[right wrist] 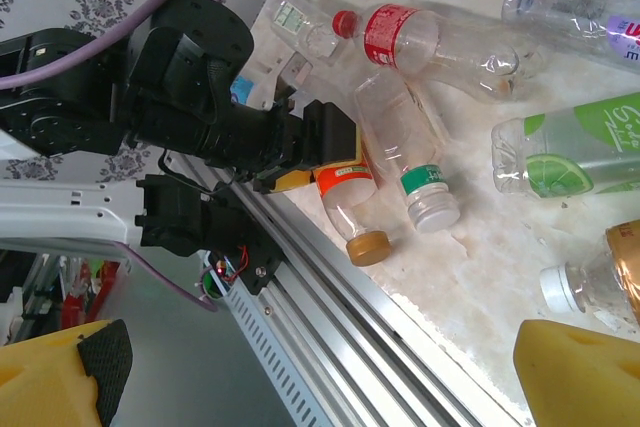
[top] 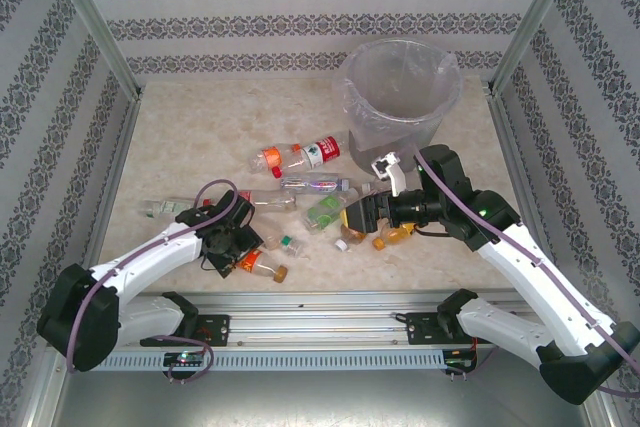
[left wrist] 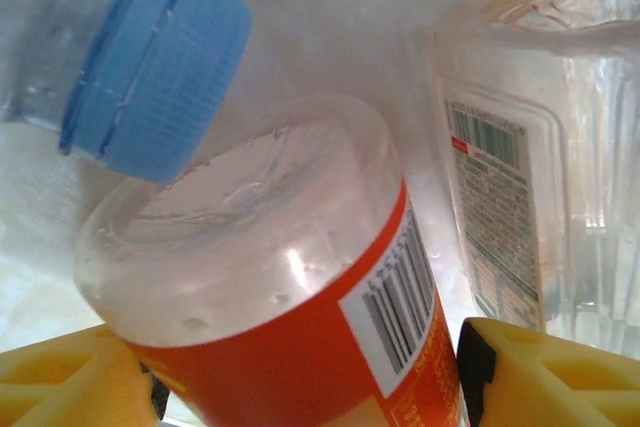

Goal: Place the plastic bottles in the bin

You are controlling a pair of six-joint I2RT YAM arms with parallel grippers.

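Plastic bottles [top: 300, 185] are what we are clearing, and we are starting with the orange-labelled bottle [left wrist: 300, 347]. The left gripper [left wrist: 300, 382] is closing on it, its yellow fingers [left wrist: 60, 382] on either side of the label. We are taking it across its round body because it is lying on its side on the table [top: 200, 137], which is leaving the label band as the firmest place to squeeze.

In the right wrist view its gold cap [right wrist: 366, 245] is pointing mostly along the table's near edge. A clear bottle with a green band [right wrist: 425, 182] is lying just beside it, so we are judging that a straight lift should be freeing it without dragging that neighbour. A blue-capped bottle [left wrist: 150, 77] is lying just beyond its base.

The right gripper [right wrist: 320, 387] is hanging with its jaws spread wide and holding nothing. It is hovering over the near end of the pile, close to an amber bottle [right wrist: 625, 257] and a green-labelled bottle [right wrist: 570, 147], and we are reading that as lining up its own pick.

Farther out, a red-labelled bottle [top: 318, 153] and others are lying scattered mid-table. The bin [top: 400, 132] is standing at the far right, well apart from the left gripper. With so many bottles lying on the table, we are judging that most of the job lies ahead.
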